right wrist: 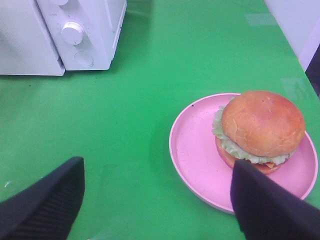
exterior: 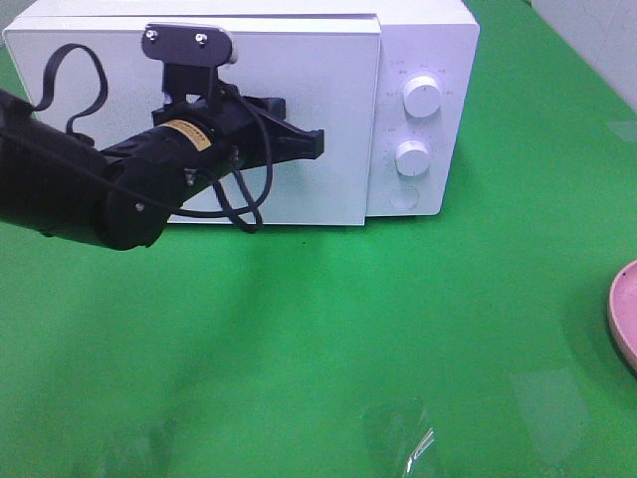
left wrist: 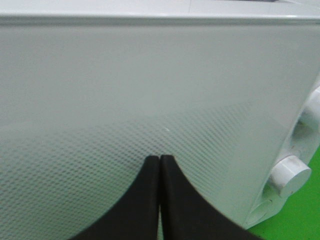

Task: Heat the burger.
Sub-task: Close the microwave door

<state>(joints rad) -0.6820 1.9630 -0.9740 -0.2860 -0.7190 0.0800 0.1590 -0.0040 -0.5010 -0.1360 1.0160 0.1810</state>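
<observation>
The green table [exterior: 328, 339] is filling most of the exterior high view, lying bare across the center and lower part of the frame. 1 white microwave [exterior: 299, 60] is sitting at the upper left and center, its door shut flush against the panel on its right side, where 2 round knobs [exterior: 422, 98] are stacking one above the other over a round button. The left arm is reaching in from the left edge, and the left gripper [exterior: 317, 145] is hovering in front of the door, its jaws pressed together with nothing between them; in the left wrist view the 2 black fingers [left wrist: 145, 200] are meeting tip to tip close to the door's dotted window. 1 pink plate [right wrist: 200, 150] is poking in at the right edge of the exterior high view, well apart from the microwave. In the right wrist view, the burger [right wrist: 261, 127] is resting on that plate toward its far-right side, showing a glossy golden-brown bun, frilly green lettuce and a sliver of yellow cheese. The right gripper [right wrist: 155, 200] is spreading wide and holding nothing.
</observation>
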